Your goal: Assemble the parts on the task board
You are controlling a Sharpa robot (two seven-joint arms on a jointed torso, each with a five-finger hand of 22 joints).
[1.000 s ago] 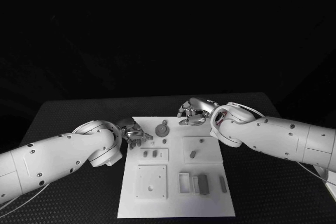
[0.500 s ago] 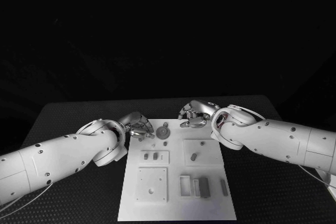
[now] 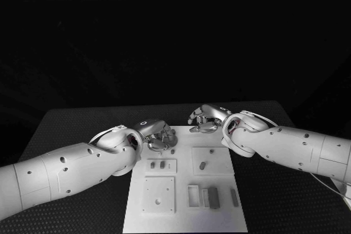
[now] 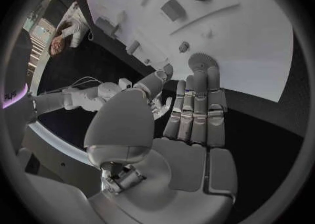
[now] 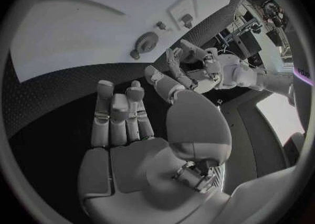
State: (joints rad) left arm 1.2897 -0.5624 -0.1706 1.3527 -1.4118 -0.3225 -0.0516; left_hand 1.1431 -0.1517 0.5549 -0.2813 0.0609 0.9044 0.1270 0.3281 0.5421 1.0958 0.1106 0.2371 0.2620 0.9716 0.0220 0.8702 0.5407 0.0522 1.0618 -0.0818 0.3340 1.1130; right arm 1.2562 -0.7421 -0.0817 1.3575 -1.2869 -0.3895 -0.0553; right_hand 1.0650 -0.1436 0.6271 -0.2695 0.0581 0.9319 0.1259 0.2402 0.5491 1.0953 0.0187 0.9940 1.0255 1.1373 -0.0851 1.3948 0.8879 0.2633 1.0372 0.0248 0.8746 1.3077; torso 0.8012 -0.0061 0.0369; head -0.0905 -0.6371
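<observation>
Left hand (image 3: pixel 158 140) fingers (image 4: pixel 197 103) straight and together, tips at the grey gear (image 4: pixel 200 60), grasping nothing. Right hand (image 3: pixel 205 118) fingers (image 5: pixel 118 114) released, empty, over the desk (image 3: pixel 80 127) off the task board's (image 3: pixel 183 213) 12 o'clock edge. Gear: toothed disc, lying flat near that edge. Small parts (image 3: pixel 213 197) at 5 o'clock look loose; judging most assembly remains.

1. The left hand (image 3: pixel 157 138) now sits over the far left part of the task board (image 3: pixel 184 213), having moved right and far from the board's left edge.
2. It now covers the round toothed part (image 4: pixel 199 61), its fingers (image 4: pixel 197 109) straight and together above it.
3. The left arm reaches further in.
</observation>
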